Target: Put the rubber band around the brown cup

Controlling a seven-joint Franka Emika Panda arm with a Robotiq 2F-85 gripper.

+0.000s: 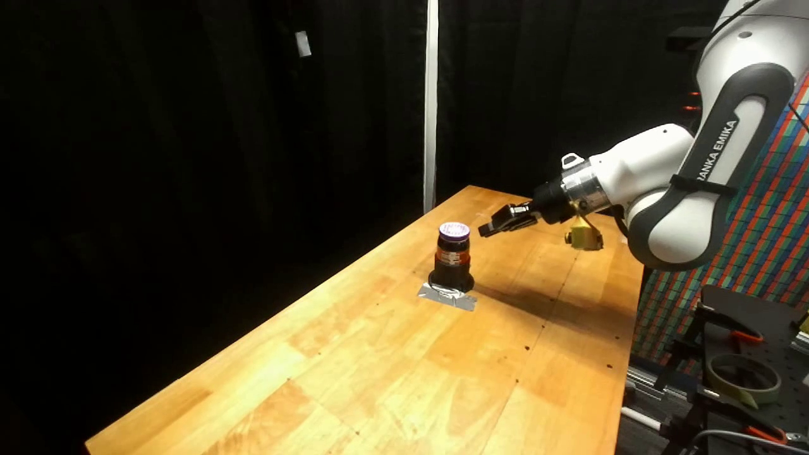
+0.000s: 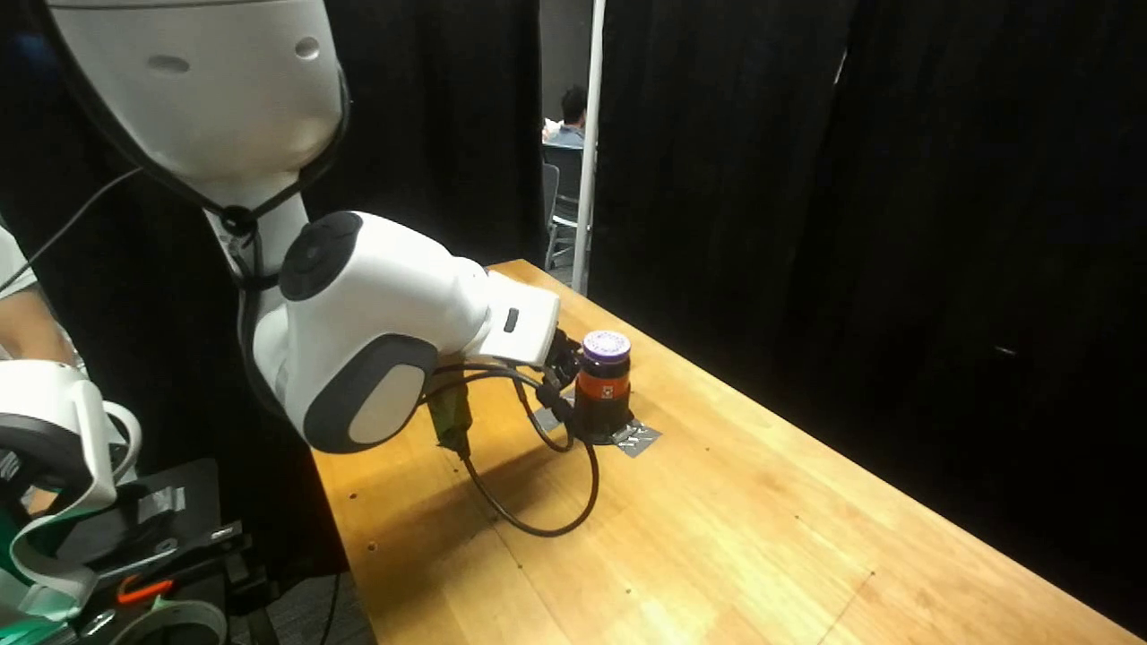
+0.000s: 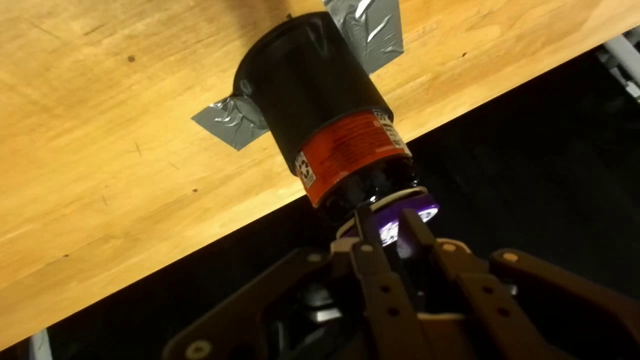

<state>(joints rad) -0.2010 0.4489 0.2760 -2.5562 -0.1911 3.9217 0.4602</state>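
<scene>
The brown cup (image 3: pixel 352 150) is a dark jar with an orange-red label and a purple lid. It stands upright in a black holder (image 3: pixel 310 80) taped to the table, and shows in both exterior views (image 1: pixel 452 256) (image 2: pixel 603 387). A pale rubber band (image 3: pixel 398 196) lies along the cup's top, where the dark body meets the lid; its far side is hidden. My gripper (image 3: pixel 390 220) is partly open with a gap between its fingers, close to the lid. One finger crosses in front of the band; I cannot tell whether they touch. In an exterior view the gripper (image 1: pixel 485 230) is beside the lid.
Grey tape (image 1: pixel 447 297) fixes the holder to the wooden table (image 1: pixel 392 379). A black cable loop (image 2: pixel 587 511) hangs from the wrist over the table. Black curtains and a white pole (image 1: pixel 431 95) stand behind. A side bench holds a tape roll (image 1: pixel 742 379).
</scene>
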